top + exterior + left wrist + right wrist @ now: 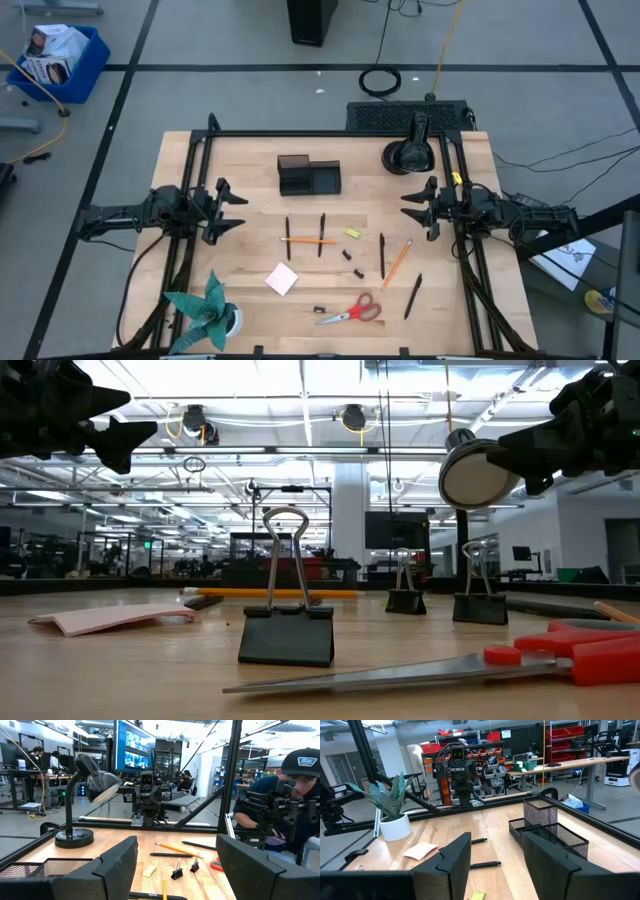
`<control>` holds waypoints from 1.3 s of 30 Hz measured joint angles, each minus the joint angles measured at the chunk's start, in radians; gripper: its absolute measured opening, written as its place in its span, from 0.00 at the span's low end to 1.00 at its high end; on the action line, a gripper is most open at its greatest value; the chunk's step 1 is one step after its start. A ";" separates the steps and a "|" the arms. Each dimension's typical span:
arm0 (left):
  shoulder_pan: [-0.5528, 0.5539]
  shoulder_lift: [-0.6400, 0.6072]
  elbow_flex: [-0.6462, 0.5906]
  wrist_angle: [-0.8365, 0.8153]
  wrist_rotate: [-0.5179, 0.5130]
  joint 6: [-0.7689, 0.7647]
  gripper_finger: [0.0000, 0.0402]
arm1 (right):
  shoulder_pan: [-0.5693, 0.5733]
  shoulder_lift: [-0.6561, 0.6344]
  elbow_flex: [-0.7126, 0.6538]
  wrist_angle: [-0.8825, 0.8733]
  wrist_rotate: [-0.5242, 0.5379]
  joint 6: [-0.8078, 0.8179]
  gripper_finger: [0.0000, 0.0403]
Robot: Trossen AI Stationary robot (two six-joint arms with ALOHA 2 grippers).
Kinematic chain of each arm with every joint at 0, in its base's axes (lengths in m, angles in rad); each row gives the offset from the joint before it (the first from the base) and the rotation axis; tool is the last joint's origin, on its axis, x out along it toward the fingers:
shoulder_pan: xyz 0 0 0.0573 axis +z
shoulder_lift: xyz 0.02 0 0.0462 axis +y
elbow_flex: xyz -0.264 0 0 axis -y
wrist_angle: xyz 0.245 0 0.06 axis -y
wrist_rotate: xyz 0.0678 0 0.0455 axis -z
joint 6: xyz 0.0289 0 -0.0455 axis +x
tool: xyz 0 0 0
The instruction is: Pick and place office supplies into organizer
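Observation:
The black mesh organizer (308,175) stands at the table's far middle, also seen as the organizer (547,827) in the right wrist view. The office supplies lie loose on the wood nearer the front: black pens (322,235), an orange pencil (397,262), a yellow piece (352,233), black binder clips (287,630), a pink sticky-note pad (282,279) and red-handled scissors (352,312). My left gripper (238,210) hovers open at the table's left side. My right gripper (408,210) hovers open at the right side. Both face the middle with nothing between their fingers.
A black desk lamp (410,152) stands on its round base at the far right. A teal paper plant in a white pot (208,310) stands at the near left corner. A person (300,785) sits beyond the table's right edge.

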 joint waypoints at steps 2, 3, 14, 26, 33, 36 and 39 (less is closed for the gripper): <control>0.000 0.000 0.000 0.000 0.000 0.000 0.68 | 0.000 0.000 0.000 0.000 0.000 0.000 0.42; 0.000 0.000 0.000 0.000 0.000 0.000 0.68 | 0.000 0.000 0.000 0.000 0.000 0.000 0.42; 0.000 0.000 0.000 0.000 0.000 0.000 0.68 | 0.000 0.000 0.000 0.000 0.000 0.000 0.42; 0.000 0.000 0.000 0.000 0.000 0.000 0.68 | 0.000 0.000 0.000 0.000 0.000 0.000 0.42; 0.000 0.000 0.000 0.042 -0.051 0.015 0.68 | 0.000 0.000 0.000 0.000 0.000 0.001 0.42; 0.000 0.000 0.000 0.080 -0.075 -0.029 0.68 | 0.000 0.000 0.000 0.000 -0.001 0.080 0.42; 0.000 0.000 0.000 0.111 -0.078 -0.082 0.68 | 0.000 0.000 0.000 0.016 0.003 0.237 0.42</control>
